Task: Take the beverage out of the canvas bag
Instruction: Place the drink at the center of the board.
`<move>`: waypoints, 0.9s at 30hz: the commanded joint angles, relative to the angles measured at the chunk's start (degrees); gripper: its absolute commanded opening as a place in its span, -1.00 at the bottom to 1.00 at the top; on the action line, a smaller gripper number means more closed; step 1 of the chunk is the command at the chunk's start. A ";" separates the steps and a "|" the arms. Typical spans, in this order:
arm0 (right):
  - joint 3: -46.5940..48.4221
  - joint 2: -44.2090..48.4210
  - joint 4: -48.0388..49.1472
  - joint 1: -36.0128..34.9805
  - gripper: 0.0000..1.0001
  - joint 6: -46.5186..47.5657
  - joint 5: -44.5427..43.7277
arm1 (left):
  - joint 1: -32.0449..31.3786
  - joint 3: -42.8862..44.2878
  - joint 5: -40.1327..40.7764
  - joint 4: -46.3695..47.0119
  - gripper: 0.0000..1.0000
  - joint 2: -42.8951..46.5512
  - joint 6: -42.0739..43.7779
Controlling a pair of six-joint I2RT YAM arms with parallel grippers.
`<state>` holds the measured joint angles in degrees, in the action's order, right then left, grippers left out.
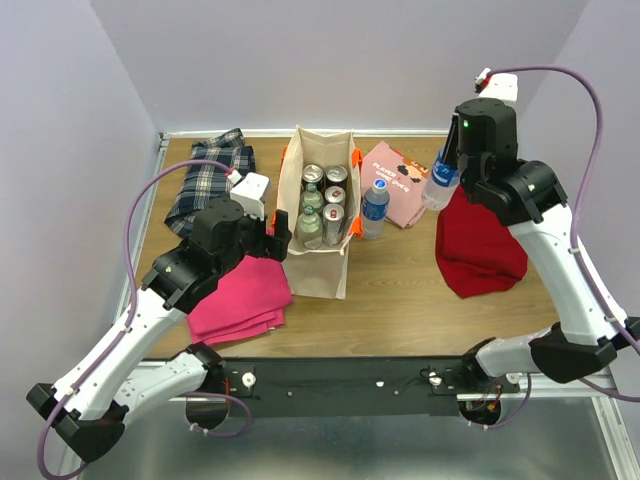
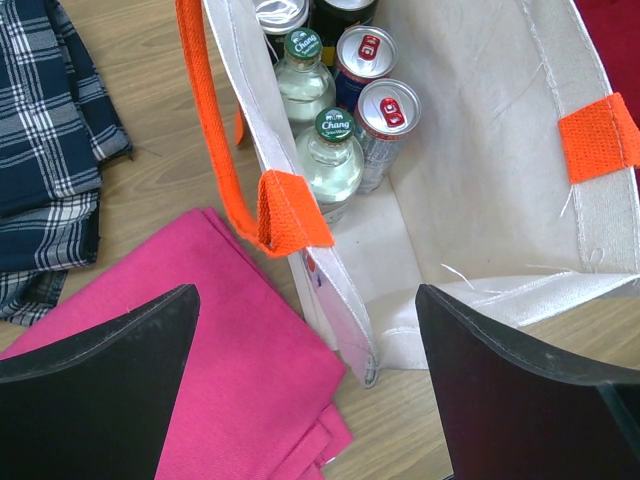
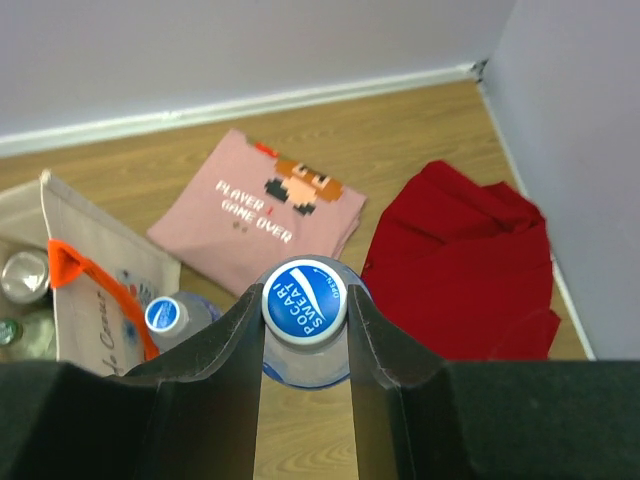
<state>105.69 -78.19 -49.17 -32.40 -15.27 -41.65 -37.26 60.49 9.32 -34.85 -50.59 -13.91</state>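
Observation:
The beige canvas bag (image 1: 318,262) with orange handles stands open mid-table, holding several cans (image 1: 336,177) and green-capped glass bottles (image 2: 331,160). My right gripper (image 1: 440,178) is shut on a blue-capped Pocari Sweat bottle (image 3: 305,300), held above the table right of the bag, between the pink shirt and the red cloth. A second blue-capped bottle (image 1: 375,208) stands on the table beside the bag's right wall; it also shows in the right wrist view (image 3: 165,316). My left gripper (image 2: 305,385) is open, straddling the bag's near left corner (image 2: 372,372), touching nothing.
A folded magenta cloth (image 1: 240,295) lies left of the bag under my left arm. A plaid cloth (image 1: 210,180) lies at the back left. A pink "Player Game Over" shirt (image 3: 262,208) and a red cloth (image 1: 478,245) lie right of the bag. Walls close the back and sides.

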 commanded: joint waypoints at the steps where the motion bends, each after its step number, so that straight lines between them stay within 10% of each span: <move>1: -2.59 -0.47 6.46 4.71 -0.99 -2.31 13.96 | -0.27 0.95 0.17 0.40 0.98 0.75 0.99; 27: -28.17 -2.75 25.34 6.39 -0.99 -2.93 15.02 | -0.19 0.15 1.84 0.22 0.98 0.31 1.52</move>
<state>78.74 -80.34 -33.01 -26.24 -17.69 -24.18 -37.26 60.49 9.45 -34.85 -50.59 -13.26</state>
